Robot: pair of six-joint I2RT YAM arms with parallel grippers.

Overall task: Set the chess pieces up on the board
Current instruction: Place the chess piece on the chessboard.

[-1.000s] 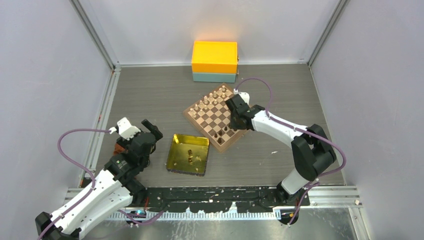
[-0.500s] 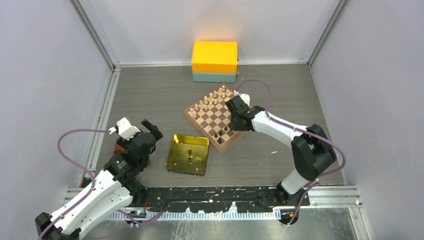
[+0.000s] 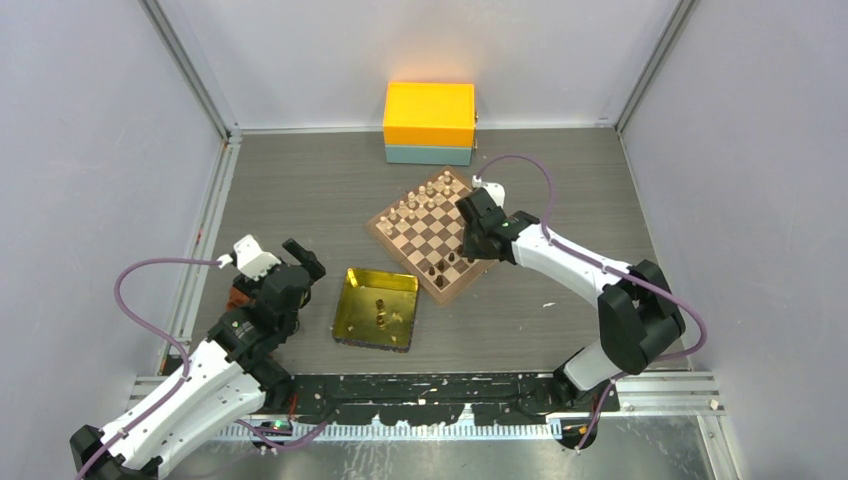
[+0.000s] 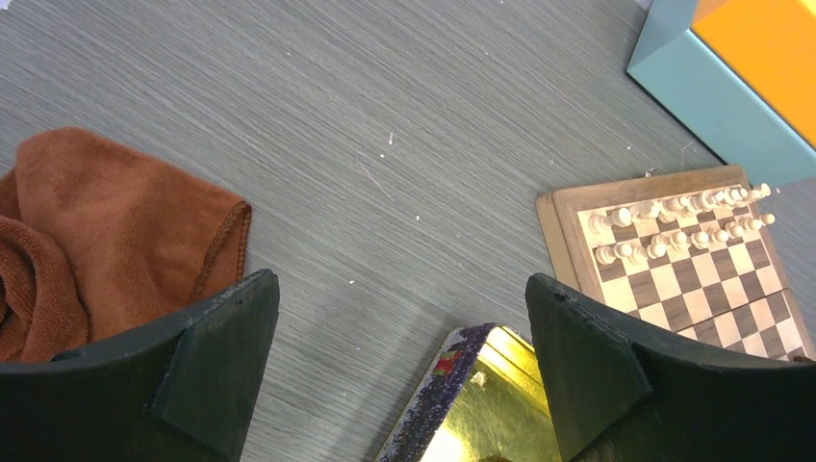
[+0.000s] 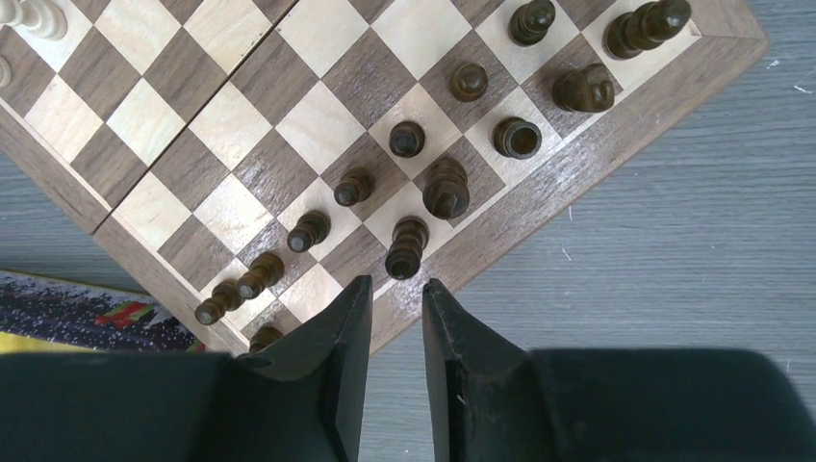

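Seeing the dark brown chess pieces (image 5: 445,188) as tiny turned-wood men, glossy and upright, lined up in two rows along one edge of the board (image 5: 221,106), short pawns in front of taller men. Sitting one per square, none touching. Reading the board as a square of light and dark wood checks with a tan border, turned cornerwise on the grey table (image 3: 300,190), near an orange and teal box (image 3: 429,115) and a gold tray (image 3: 352,300). Spotting pale pieces (image 4: 674,221) ranked along the opposite edge. Noting a couple of small loose pieces (image 3: 381,312) in the tray, colour hard to tell. Finding the right arm reached forward and left to the board, right gripper (image 5: 395,289) pointing down over the tan border beside the dark rows, fingers parted by a narrow gap, nothing between them, touching no piece. Finding the left arm folded at the table's left, left gripper (image 4: 399,284) spread wide and empty, hovering over bare table between a brown cloth (image 4: 106,221) and the tray corner.
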